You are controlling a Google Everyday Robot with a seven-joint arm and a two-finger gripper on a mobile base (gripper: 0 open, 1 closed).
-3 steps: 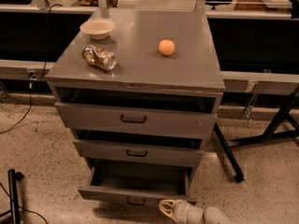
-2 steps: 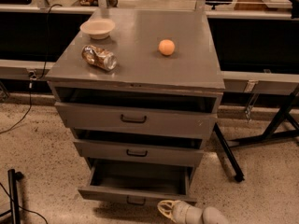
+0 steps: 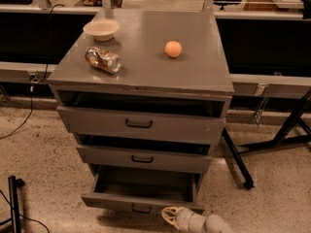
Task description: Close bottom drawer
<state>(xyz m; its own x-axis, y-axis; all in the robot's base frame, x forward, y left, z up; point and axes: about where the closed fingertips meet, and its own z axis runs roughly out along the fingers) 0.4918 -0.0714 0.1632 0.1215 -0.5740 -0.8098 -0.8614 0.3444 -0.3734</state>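
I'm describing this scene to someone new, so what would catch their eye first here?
The bottom drawer stands pulled out farthest, near the floor, with the end effector close before its front. On the grey cabinet top lie an orange ball, right, and a crushed can and pale bowl, left.

speckled floor (image 3: 39, 149), black-legged benches (image 3: 272, 84) behind; gripper (image 3: 169, 216) low at bottom edge.

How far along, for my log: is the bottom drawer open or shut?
Open: the bottom drawer juts out, its grey interior showing. The gripper is low by its front panel.
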